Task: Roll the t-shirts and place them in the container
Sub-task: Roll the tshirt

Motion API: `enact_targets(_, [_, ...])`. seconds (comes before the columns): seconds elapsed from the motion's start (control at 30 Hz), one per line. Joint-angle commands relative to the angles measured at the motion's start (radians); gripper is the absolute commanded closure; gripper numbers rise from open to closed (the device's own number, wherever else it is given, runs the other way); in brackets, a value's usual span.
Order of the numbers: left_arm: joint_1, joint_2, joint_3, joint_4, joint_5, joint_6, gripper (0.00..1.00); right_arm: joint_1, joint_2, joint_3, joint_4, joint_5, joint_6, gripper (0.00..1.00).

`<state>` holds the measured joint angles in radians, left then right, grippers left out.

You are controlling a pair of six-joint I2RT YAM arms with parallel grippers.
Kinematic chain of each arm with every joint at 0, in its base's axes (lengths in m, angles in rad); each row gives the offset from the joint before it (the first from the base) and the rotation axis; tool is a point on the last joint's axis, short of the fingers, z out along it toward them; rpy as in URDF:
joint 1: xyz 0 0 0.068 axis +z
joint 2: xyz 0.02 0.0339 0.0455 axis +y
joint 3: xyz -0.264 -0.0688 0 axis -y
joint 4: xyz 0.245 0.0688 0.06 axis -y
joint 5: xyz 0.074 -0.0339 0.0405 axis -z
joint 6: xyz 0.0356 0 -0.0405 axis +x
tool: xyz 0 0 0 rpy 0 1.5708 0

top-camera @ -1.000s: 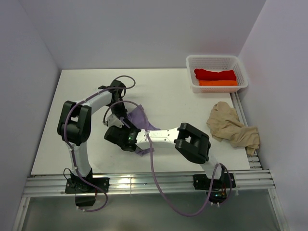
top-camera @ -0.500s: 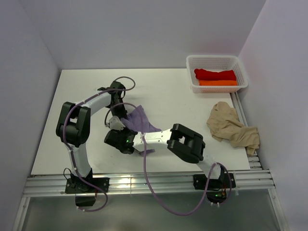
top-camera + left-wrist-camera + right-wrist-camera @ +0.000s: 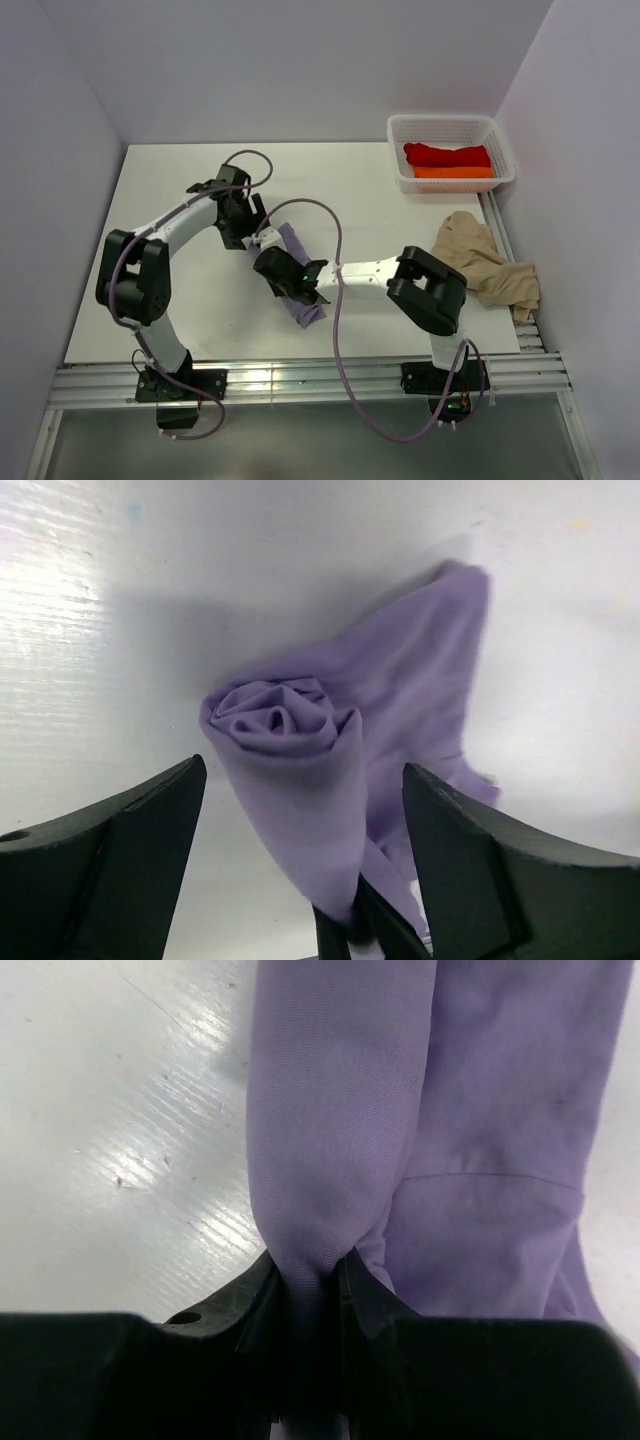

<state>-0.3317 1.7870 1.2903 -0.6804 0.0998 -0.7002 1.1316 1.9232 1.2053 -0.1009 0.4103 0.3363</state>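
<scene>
Four t-shirts listed, two arms at work.

**Top external view.**
- Lavender t-shirt [image 3: 300, 290]: a narrow roll lying slantwise on the counter [image 3: 350, 190], about midway across and nearer the near edge than the far one.
- Right fingers [image 3: 288, 278]: set on the roll, roughly halfway along it.
- Left fingers [image 3: 243, 218]: just off the roll's far-left end. Contact with the cloth cannot be told from here.
- Beige t-shirt [image 3: 480, 262]: crumpled and unrolled, at the right edge.
- Red t-shirt [image 3: 447, 155] and orange t-shirt [image 3: 453, 172]: both rolled, side by side in the white mesh basket [image 3: 440, 119] at the far right corner.

**Left wrist view.**
- Left fingers: spread wide, one on each side of the roll's spiral end, gripping nothing.
- A loose flap of lavender cloth trails off toward the upper right.

**Right wrist view.**
- Right fingers: nearly closed, pinching a fold of the lavender roll between them.
- The roll runs away up the frame, with a flatter layer lying beside it on the right.

**Step in hand (judged).** The lavender roll is being finished. The beige shirt is not yet begun.

**Handling note.**
- Keep the right pinch firm so the coil does not slacken.
- Bring the left fingers in around the spiral end, then wind or tuck the trailing flap against the roll.
- Set the roll down with its loose edge underneath before either side lets go.
- Soft cloth of this kind is likely to spring open if let go early or dragged across the counter.
</scene>
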Motion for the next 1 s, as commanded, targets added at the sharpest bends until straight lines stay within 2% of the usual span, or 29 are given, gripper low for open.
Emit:
enact_targets(0.0, [0.036,-0.109,-0.043,0.097,0.063,-0.027,0.14,-0.061,-0.069,-0.085,0.137,-0.243,0.105,1.00])
enact_targets(0.2, [0.088,-0.242,-0.159,0.176,0.089,-0.028,0.12,-0.194,-0.066,-0.151,0.240,-0.585,0.164,1.00])
enact_targets(0.4, [0.094,-0.339,-0.382,0.381,0.138,-0.030,0.12,-0.335,-0.013,-0.242,0.430,-0.930,0.271,1.00])
enact_targets(0.5, [0.094,-0.365,-0.494,0.516,0.153,-0.050,0.11,-0.389,0.028,-0.286,0.565,-1.028,0.358,1.00])
enact_targets(0.67, [0.094,-0.373,-0.635,0.729,0.164,-0.091,0.10,-0.417,0.076,-0.303,0.618,-1.070,0.391,1.00])
enact_targets(0.97, [0.094,-0.353,-0.738,0.973,0.170,-0.163,0.04,-0.418,0.088,-0.297,0.606,-1.067,0.374,1.00])
